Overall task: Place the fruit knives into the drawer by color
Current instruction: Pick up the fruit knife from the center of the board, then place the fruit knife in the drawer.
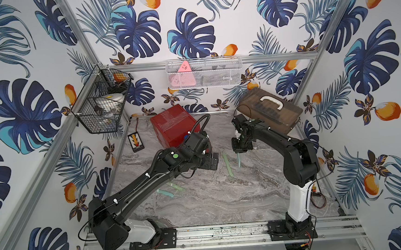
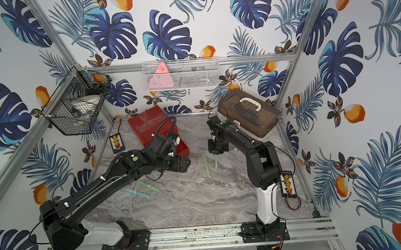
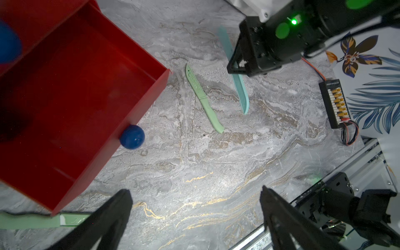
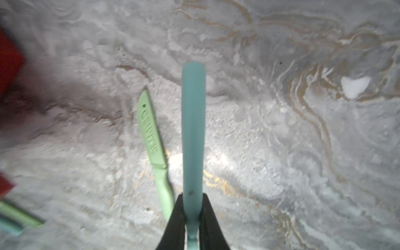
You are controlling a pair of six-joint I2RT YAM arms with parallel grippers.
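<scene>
Four fruit knives in view, two pale green and two teal. Right hand [image 4: 192,199] pinched narrow on one teal knife [image 4: 192,129], long end hanging below the fingers and pointing down in both top views; tip touching the tabletop [image 1: 224,201] or not, impossible to tell. Just beside it at nine o'clock, flat on the marble and not touching it, a green knife [image 1: 228,164] with raised lettering along the blade. Left hand [image 3: 194,190] spread wide, holding nothing, hovering next to the pulled-out drawer [image 3: 140,108] of the red chest [image 1: 170,122], with the drawer's blue knob [image 3: 132,137] turned toward those two knives. Chest at eleven o'clock on the tabletop; beige case [image 1: 271,111] with white handle at one o'clock. Toward eight o'clock, close by the left arm, the other green knife [image 1: 176,186] and the other teal knife [image 1: 165,193], lying flat side by side.
</scene>
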